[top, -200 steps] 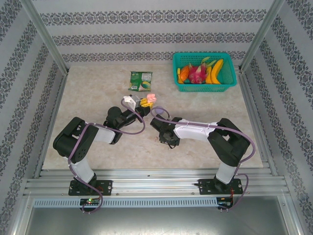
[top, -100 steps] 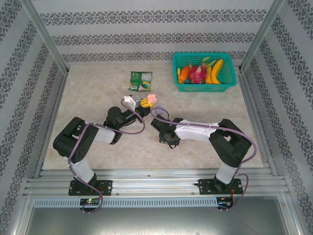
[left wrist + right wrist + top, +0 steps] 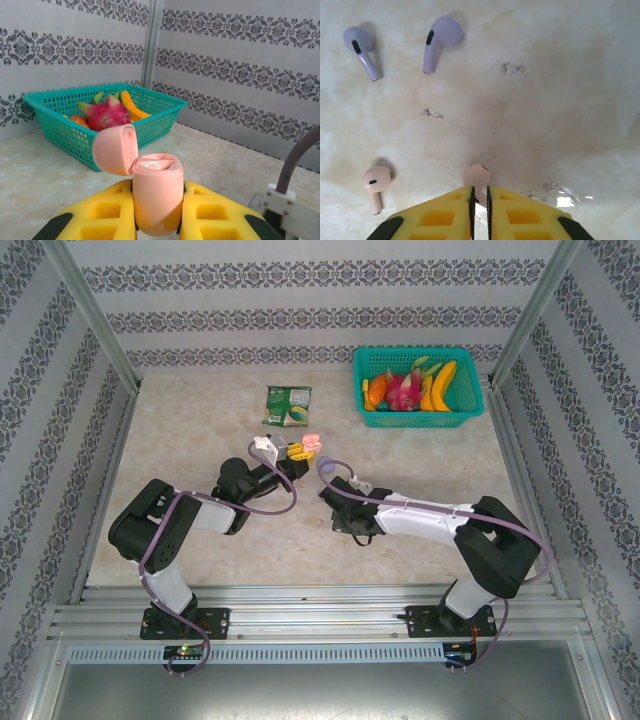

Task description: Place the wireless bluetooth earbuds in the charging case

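**Operator:** What is my right end effector (image 3: 479,192) holding?

**Observer:** Your right end effector is almost closed; its jaws stand narrow on the stem of one pink earbud (image 3: 476,176); the head of it sticks out in front of the tips, low over the desk (image 3: 560,100). The second pink earbud (image 3: 376,182) lies to the left of it; one lilac earbud (image 3: 362,46) and the other lilac earbud (image 3: 442,37) lie farther out, near each other.

**Operator:** What has changed in the last second?

**Observer:** In the top view your right elbow has swung outward to the right, and the end effector has shifted a little with it; your left arm has not moved. Your left end effector (image 3: 297,450) is clamped on the pink charging case (image 3: 157,195); the case is upright, its lid (image 3: 116,150) open toward the green basket (image 3: 60,107). I judge that the grasp is made and the carry to the case is starting; you will need to bring the stem downward into the open well.
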